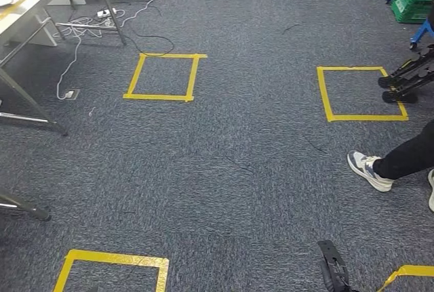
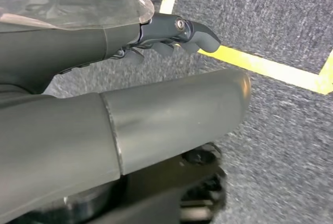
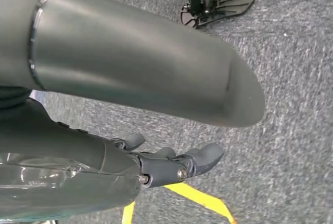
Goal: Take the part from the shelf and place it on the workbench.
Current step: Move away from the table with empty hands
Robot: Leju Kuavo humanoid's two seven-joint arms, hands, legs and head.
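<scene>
Grey carpet with yellow tape squares. Left hand and right hand hanging over it, fingers straight and apart, holding nothing. Person's shoe at right.

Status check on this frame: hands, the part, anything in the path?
Left hand and right hand open, holding nothing, over carpet. Part not in sight. Person's foot on the floor to the right.
</scene>
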